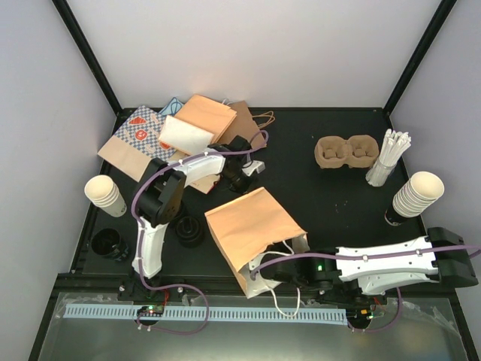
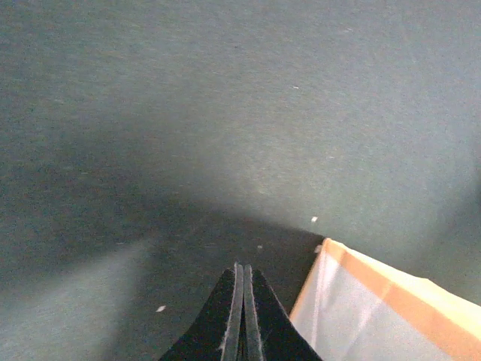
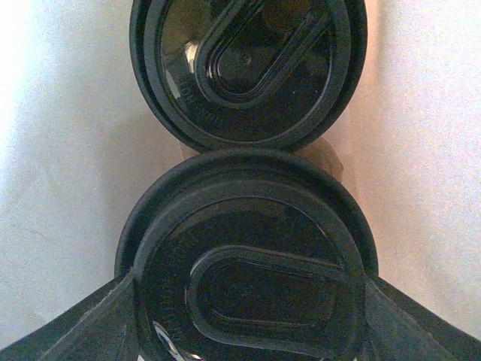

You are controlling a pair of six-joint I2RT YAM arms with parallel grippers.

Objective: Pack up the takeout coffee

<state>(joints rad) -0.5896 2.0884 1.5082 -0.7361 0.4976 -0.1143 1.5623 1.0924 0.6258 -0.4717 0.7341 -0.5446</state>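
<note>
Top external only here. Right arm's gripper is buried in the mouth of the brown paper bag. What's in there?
Observer: The right wrist camera shows two cups with black lids standing inside the brown bag, a near cup and a far cup directly behind it. Their lid rims are almost touching.
Operator: Is the right gripper gripping one, or just hovering?
Observer: The right gripper straddles the near cup, and its fingers come up against the lid's rim on both sides. The lid hides the cup wall, so I cannot tell whether they are clamped on it.
</note>
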